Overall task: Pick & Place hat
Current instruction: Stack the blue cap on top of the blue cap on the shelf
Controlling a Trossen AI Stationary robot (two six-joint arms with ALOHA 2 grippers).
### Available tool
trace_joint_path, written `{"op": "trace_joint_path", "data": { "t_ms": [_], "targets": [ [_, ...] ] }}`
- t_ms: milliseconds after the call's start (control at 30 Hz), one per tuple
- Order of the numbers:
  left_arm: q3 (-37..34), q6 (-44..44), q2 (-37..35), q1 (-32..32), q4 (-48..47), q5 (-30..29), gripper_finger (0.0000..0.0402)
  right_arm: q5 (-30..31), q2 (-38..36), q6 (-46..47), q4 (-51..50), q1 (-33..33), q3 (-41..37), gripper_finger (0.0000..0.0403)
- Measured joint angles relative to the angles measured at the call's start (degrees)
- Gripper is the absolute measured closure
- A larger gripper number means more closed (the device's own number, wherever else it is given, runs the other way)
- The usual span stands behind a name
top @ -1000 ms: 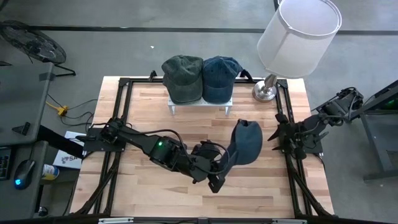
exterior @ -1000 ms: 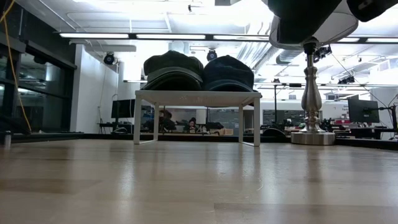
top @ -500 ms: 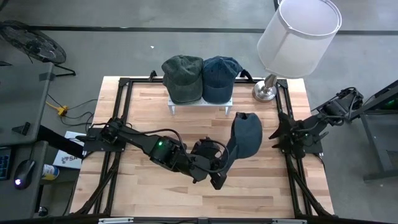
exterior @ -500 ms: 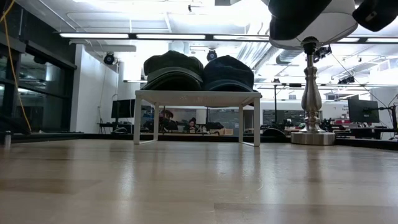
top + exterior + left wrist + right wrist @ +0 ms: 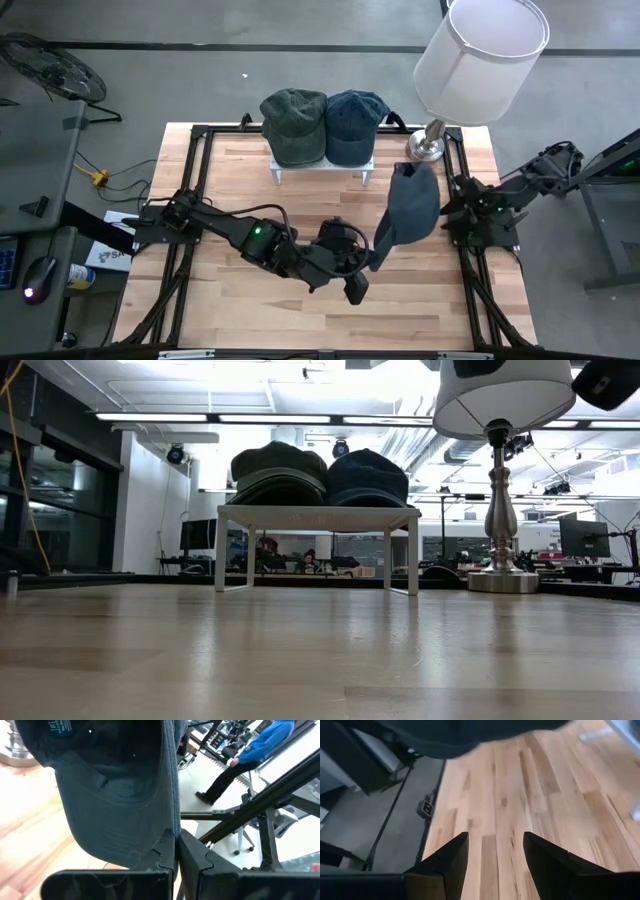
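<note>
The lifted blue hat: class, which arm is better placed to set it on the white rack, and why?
Left. The left gripper is shut on the blue hat, close to the white rack. The right gripper is open and empty at the table's right edge.

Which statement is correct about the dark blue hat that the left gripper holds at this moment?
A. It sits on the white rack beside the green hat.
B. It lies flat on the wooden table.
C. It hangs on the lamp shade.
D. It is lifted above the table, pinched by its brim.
D: in the left wrist view the left gripper is shut on the brim of the dark blue hat, which hangs off the table in the high view.
</note>
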Motion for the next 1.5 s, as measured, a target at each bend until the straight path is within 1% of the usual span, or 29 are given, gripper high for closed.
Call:
{"op": "trace_joint_path", "data": {
  "t_ms": [100,167,233,300,400,600,867,1100,1400,1500],
  "targets": [
    [0.0,0.4,0.0,0.3,0.1,-0.4,0.0400,-0.7,-0.4,-7.1,4.4,0.0,0.0,0.0219],
    [0.0,0.4,0.0,0.4,0.0,-0.5,0.0400,0.1,-0.4,-13.4,8.6,0.0,0.0,0.0219],
    [0.0,1.3,0.0,0.7,0.0,-0.8,0.0400,2.6,-0.4,-18.3,12.5,0.0,0.0,0.0219],
    [0.0,1.6,0.0,0.8,0.0,-0.8,0.0400,5.8,-0.4,-21.2,15.3,0.0,0.0,0.0220],
    [0.0,2.0,0.0,1.0,0.0,-0.8,0.0400,9.4,-0.4,-24.2,16.8,0.0,0.0,0.0220],
    [0.0,2.1,0.0,1.1,0.0,0.0,0.0400,13.5,-0.4,-37.7,19.2,0.0,0.0,0.0220],
    [0.0,1.9,0.0,1.1,0.0,0.2,0.0400,19.4,-0.4,-48.9,22.3,0.0,0.0,0.0220],
    [0.0,1.3,0.0,1.1,0.0,0.2,0.0400,19.2,-0.4,-56.7,26.9,0.0,0.0,0.0219],
    [0.0,1.2,0.0,1.1,0.0,0.1,0.0400,14.0,-0.3,-60.2,27.7,0.0,0.0,0.0219],
    [0.0,1.2,0.0,1.1,0.1,0.1,0.0400,13.5,-0.2,-60.8,27.9,0.0,0.0,0.0216]
  ]
}}
